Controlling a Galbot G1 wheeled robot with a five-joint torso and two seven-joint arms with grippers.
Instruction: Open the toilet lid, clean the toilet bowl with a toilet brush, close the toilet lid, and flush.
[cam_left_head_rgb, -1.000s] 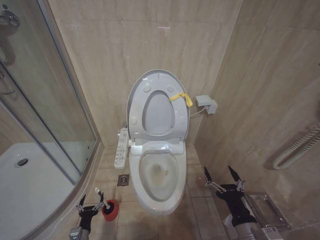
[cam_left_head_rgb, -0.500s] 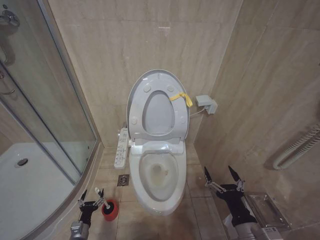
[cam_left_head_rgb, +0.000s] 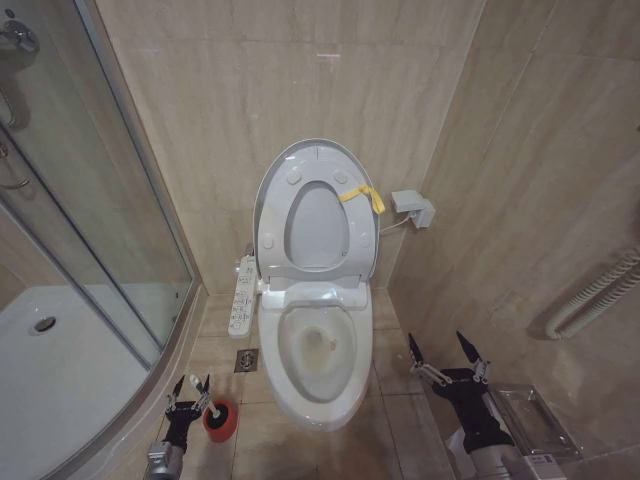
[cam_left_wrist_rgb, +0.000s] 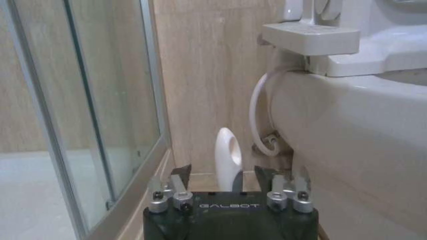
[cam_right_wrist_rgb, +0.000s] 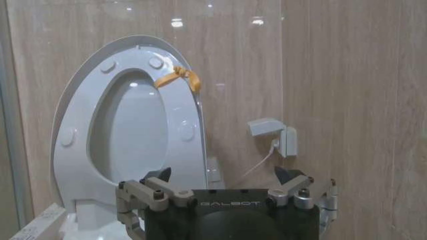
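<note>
Reaching for brush (cam_left_wrist_rgb: 227, 157) | left gripper (cam_left_head_rgb: 187, 392) fingers open around handle, nothing held | handle should be centred, then squeezed | right gripper (cam_left_head_rgb: 446, 357) open, idle | lid (cam_left_head_rgb: 318, 205) up

Beige marble-pattern tile walls (cam_left_head_rgb: 300, 90) enclose the room on the far and right sides. The floor (cam_left_head_rgb: 395, 420) uses matching beige tiles, with a small square drain (cam_left_head_rgb: 246, 361) set into it. A curved glass shower enclosure (cam_left_head_rgb: 90, 200) with a white shower tray (cam_left_head_rgb: 50, 380) stands left. A wall-mounted white box (cam_left_head_rgb: 413, 208) and a corrugated hose (cam_left_head_rgb: 600, 290) are on the right.
</note>
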